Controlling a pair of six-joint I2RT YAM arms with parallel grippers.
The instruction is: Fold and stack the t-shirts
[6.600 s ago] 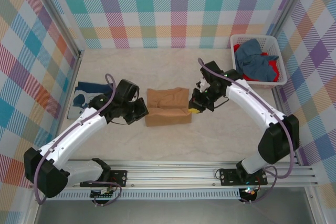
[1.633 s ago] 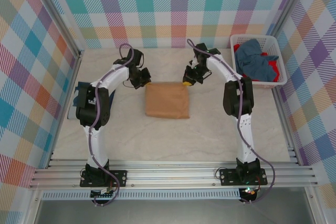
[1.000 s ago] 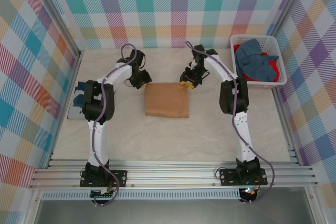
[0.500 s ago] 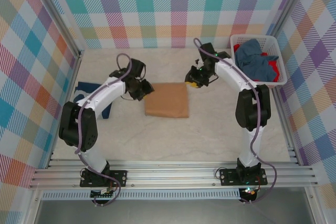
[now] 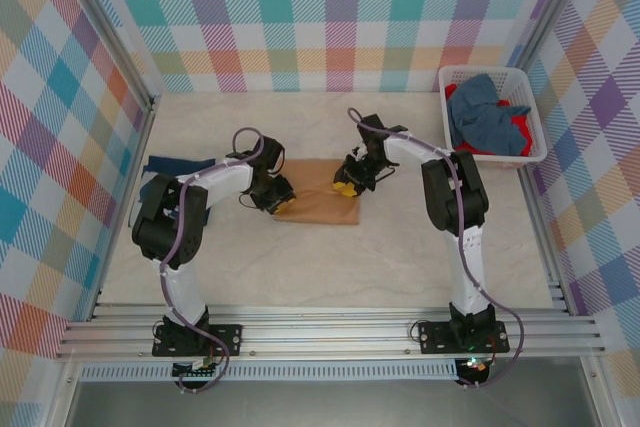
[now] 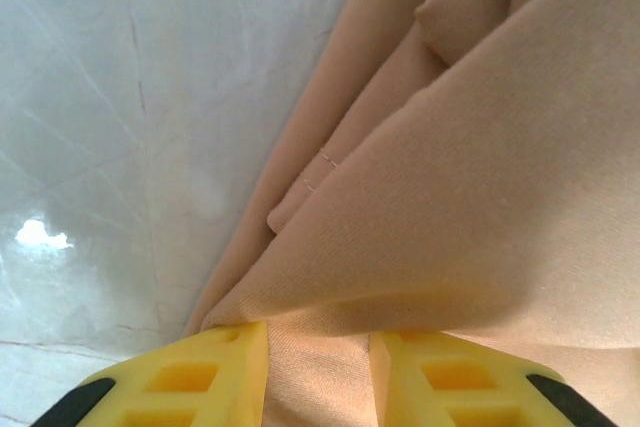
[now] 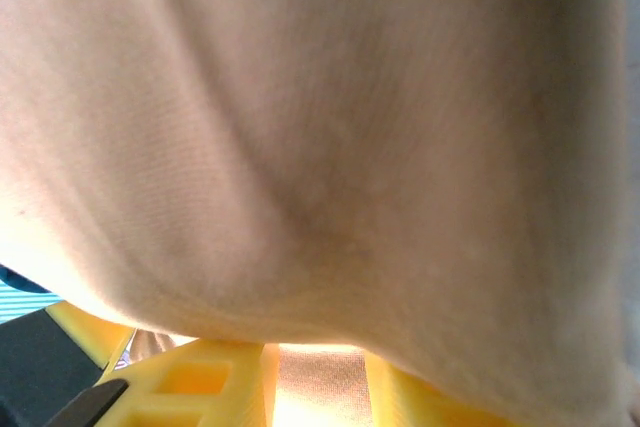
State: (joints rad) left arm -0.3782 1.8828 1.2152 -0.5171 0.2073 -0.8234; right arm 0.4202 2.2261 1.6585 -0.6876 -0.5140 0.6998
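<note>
A folded tan t-shirt point(image 5: 318, 211) lies mid-table. My left gripper point(image 5: 281, 203) sits on its left side, my right gripper point(image 5: 345, 188) on its right side. In the left wrist view tan cloth point(image 6: 480, 147) runs down between the yellow fingers point(image 6: 190, 382), and the left gripper point(image 6: 318, 372) is part open around it. A lifted tan fold point(image 7: 350, 97) hangs close over the right wrist camera, and the right gripper point(image 7: 318, 387) is opening around a strip of it. A navy t-shirt point(image 5: 170, 163) lies at the far left, partly behind my left arm. Blue point(image 5: 485, 115) and red point(image 5: 517, 129) t-shirts sit in the basket.
The white lattice basket point(image 5: 480, 70) stands at the back right corner against the checked wall. Checked walls close the table on the left, back and right. Bare table point(image 5: 330, 277) stretches in front of the tan shirt down to the arm rail.
Both grippers came in from the tan shirt's far corners onto the cloth and are now part open. The navy shirt and the basket stayed put.
</note>
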